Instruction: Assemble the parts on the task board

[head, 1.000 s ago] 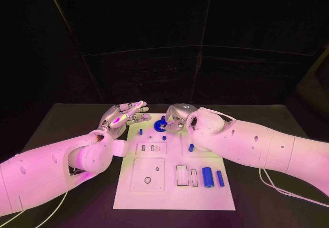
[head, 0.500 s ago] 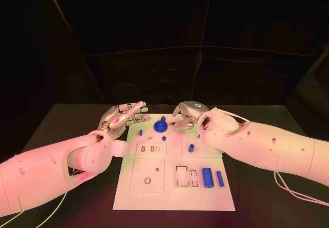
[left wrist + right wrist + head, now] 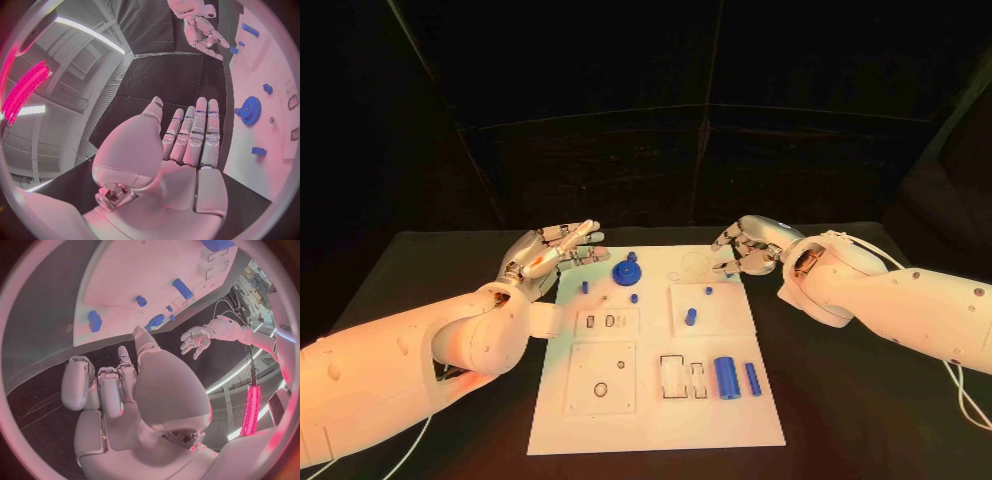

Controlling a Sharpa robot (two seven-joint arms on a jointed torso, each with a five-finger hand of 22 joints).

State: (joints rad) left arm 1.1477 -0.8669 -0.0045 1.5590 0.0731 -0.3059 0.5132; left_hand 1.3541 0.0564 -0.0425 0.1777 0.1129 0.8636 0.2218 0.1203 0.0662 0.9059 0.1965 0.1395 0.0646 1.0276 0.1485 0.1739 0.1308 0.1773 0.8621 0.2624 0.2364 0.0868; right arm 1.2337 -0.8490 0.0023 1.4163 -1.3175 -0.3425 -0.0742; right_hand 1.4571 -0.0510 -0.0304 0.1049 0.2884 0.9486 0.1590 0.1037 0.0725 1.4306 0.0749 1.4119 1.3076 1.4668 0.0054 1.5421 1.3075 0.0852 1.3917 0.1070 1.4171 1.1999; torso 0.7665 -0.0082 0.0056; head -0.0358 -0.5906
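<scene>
Two silver hands flanking the far end of the task board (image 3: pixel 653 400), nothing held in either. Left hand (image 3: pixel 554 250) at about ten o'clock from the board's middle, just off its far left corner, palm sideways, fingers (image 3: pixel 199 131) stretched out straight and close together, released. Right hand (image 3: pixel 750 245) at about one o'clock, beside the far right corner, fingers (image 3: pixel 100 390) partly curled but apart, grasping nothing.

White rectangular plate, long axis running away from the robot, flat on the black table (image 3: pixel 862 400). Blue gear (image 3: pixel 626 270) standing near the far edge, toothed disc with a small knob on top, between the two hands and touched by neither. Several small blue pegs (image 3: pixel 635 298) scattered just nearer than the gear. Short blue cylinder (image 3: pixel 691 316) on the raised square at the board's right middle. Thick blue cylinder (image 3: pixel 727 377) and a thinner blue rod (image 3: pixel 753 377) lying side by side at about five o'clock, next to rectangular slots (image 3: pixel 682 378). Oval hole (image 3: pixel 600 390) in the square panel at seven o'clock.
</scene>
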